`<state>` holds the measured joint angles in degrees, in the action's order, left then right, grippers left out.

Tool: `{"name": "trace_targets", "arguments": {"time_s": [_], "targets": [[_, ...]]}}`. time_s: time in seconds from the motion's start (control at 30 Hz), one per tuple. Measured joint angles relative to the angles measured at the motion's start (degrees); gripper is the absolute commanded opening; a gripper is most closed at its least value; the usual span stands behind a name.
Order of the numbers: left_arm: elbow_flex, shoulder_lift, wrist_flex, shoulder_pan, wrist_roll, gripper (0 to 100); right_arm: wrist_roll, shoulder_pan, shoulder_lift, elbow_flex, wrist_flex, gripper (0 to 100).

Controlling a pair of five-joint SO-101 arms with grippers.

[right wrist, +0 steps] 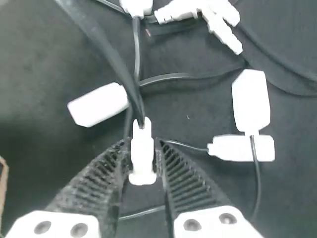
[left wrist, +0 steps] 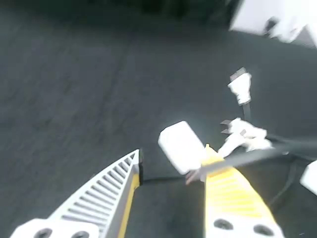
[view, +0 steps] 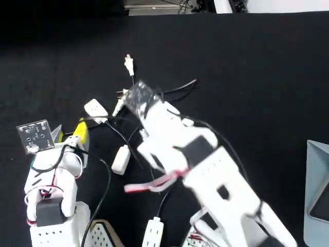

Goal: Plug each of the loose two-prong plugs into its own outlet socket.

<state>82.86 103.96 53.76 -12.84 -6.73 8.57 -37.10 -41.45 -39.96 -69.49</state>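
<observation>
The high view has the right gripper amid tangled cables, the left wrist view the left gripper half open by a socket block, and the right wrist view jaws pinching a white plug whose cable could snag and twist it loose.

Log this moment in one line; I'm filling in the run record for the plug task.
left gripper: open, near white socket block | right gripper: shut on white plug | loose plug: unheld, farther out

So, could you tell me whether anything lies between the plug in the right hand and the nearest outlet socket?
Yes: a black cord crosses between the plug and that outlet socket; nothing else visible.
</observation>
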Motion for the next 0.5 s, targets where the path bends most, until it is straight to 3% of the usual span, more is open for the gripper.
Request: {"name": "trace_targets", "arguments": {"time_s": [0.23, 0.5], "targets": [[-0.70, 0.00, -4.31, 7.91, 0.00, 20, -0.18, -8.35, -14.86, -10.90, 5.45, 1.1], [-5.01, 0.00, -4.40, 19.52, 0.00, 20, -0.18, -9.58, -17.23, -13.54, 7.82, 1.1]]}}
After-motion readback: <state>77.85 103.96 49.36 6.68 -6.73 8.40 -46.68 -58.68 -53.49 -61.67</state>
